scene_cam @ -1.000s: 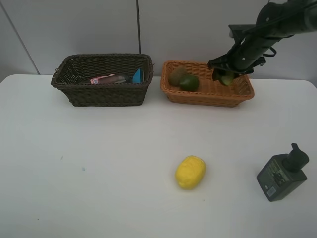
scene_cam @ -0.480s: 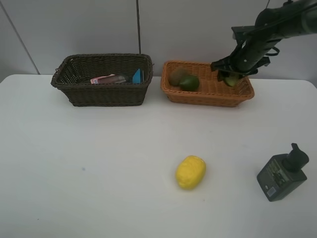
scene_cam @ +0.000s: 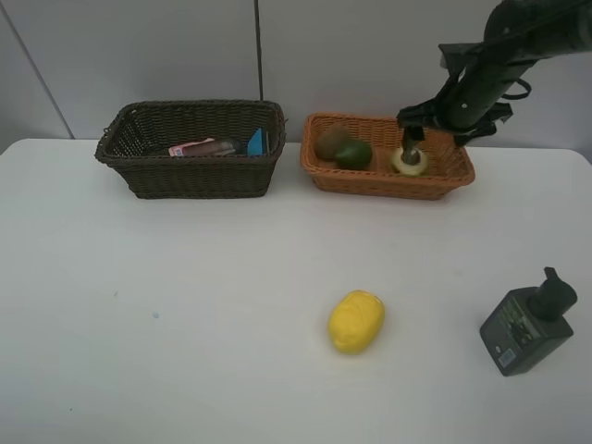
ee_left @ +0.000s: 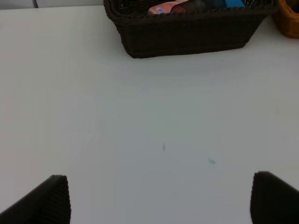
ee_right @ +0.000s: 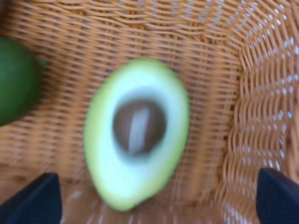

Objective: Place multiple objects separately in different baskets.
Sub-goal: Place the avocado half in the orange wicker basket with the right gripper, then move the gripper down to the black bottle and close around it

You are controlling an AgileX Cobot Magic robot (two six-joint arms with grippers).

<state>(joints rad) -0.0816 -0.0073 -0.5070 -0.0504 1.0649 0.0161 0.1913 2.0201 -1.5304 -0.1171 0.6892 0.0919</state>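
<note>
The halved avocado (scene_cam: 410, 160) lies pit up in the orange-tan basket (scene_cam: 435, 185), free of any grip. My right gripper (scene_cam: 433, 128) hovers open just above it. In the right wrist view the avocado (ee_right: 138, 158) is blurred between the wide-spread fingertips (ee_right: 39, 198) of the right gripper (ee_right: 159, 200). A brown kiwi (scene_cam: 330, 141) and a green round fruit (scene_cam: 354, 154) share that basket. The yellow lemon (scene_cam: 355, 321) and the dark pump bottle (scene_cam: 529, 324) rest on the table. My left gripper (ee_left: 161, 200) is open over bare table, facing the dark brown basket (ee_left: 187, 32).
The dark brown basket (scene_cam: 191, 148) at the back left holds a pink bottle (scene_cam: 192, 146) and a blue item (scene_cam: 256, 141). The white table (scene_cam: 185, 305) runs to a grey wall behind both baskets.
My right gripper held the avocado above the orange-tan basket and has now opened. The avocado has dropped onto the basket floor. The left arm has not moved.
</note>
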